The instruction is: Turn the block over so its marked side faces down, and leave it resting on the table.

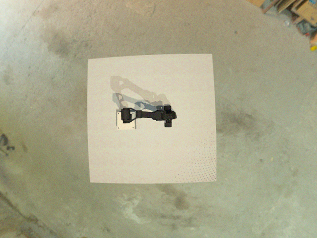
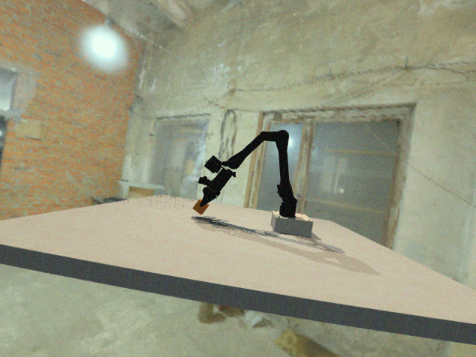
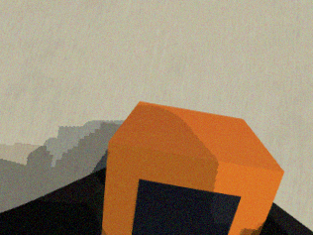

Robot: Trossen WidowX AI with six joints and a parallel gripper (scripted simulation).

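Observation:
An orange block (image 2: 200, 207) (image 3: 198, 143) is held above the table (image 2: 153, 253) (image 1: 153, 158). It is tilted in the exterior view, with a gap between it and its shadow. In the wrist view a dark square mark (image 3: 183, 209) shows on the block's face toward the wrist camera. My gripper (image 2: 202, 203) is shut on the block and slants down toward the left in the exterior view. In the wrist view dark fingers flank the block at both sides of the bottom edge. In the top view the block is hidden beneath the arm.
The arm's base plate (image 1: 125, 125) stands on the left part of the table in the top view, and the base (image 2: 291, 224) is right of the block in the exterior view. The arm's shadows (image 1: 130, 84) fall beside it. The table ends in straight edges over the floor.

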